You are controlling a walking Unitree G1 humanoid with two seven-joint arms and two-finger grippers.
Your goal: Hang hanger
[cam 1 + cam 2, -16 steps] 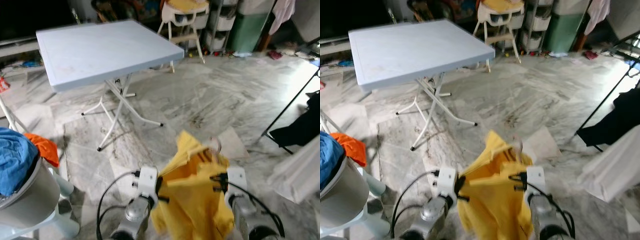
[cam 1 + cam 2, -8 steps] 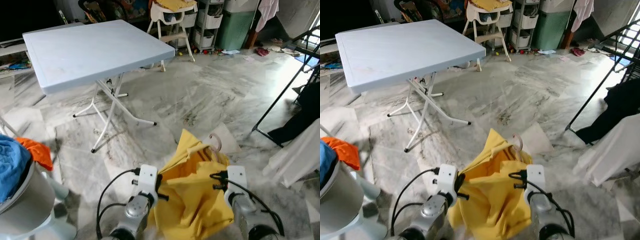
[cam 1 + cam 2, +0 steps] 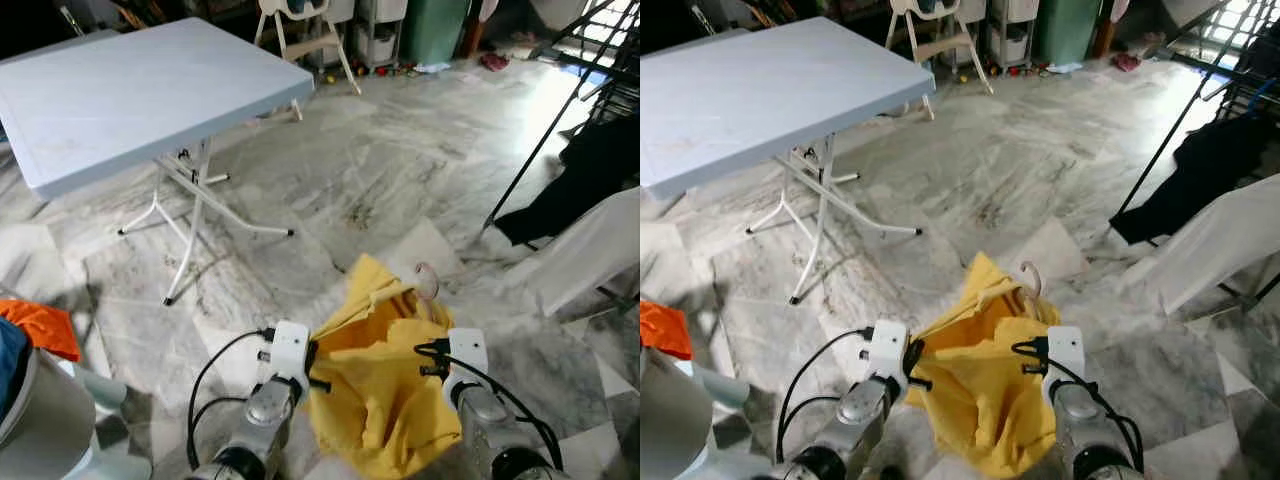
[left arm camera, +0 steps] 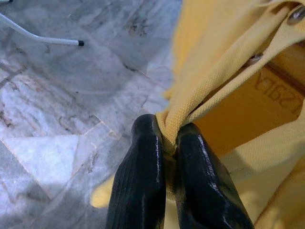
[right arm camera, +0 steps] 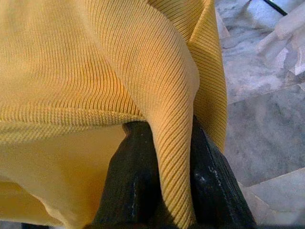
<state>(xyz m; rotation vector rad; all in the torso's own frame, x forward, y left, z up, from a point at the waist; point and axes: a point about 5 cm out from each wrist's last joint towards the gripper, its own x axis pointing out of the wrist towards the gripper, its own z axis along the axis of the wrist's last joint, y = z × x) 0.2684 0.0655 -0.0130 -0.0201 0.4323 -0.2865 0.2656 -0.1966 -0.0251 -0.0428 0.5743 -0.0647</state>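
While both arms carry the load out in front of the body, the yellow polo shirt [image 3: 385,385] hangs between them over the marble floor [image 3: 350,180], already threaded on a hanger [image 3: 425,282] whose pale hook pokes up at the collar.

Left claw [image 4: 164,143]: fingers pressed together on a pinch of the shirt's piqué fabric near the button placket, nothing else in the bite. Right claw [image 5: 162,157]: fingers closed on a fold of ribbed knit draped over and between them; whether the hanger itself is caught inside that fold, cannot tell.

Drying rack [image 3: 1200,110] stands ahead on the robot's right, dark frame with a black garment [image 3: 1210,165] and a white one [image 3: 1200,250] on it. Folding worktop [image 3: 130,90] sits off to the left, well apart. Laundry basket [image 3: 35,420] at near left with an orange cloth [image 3: 40,325].

Judgement on doing the step well: face the rack squarely first, keep both grips firm so the shirt does not slide off the hanger, and raise the hook clear above a free rail before lowering it on. Hook orientation matters; it should open toward the rail. Risk: fabric-only grips let the hanger tilt or drop out, and the hanging hem may snag on garments already there.
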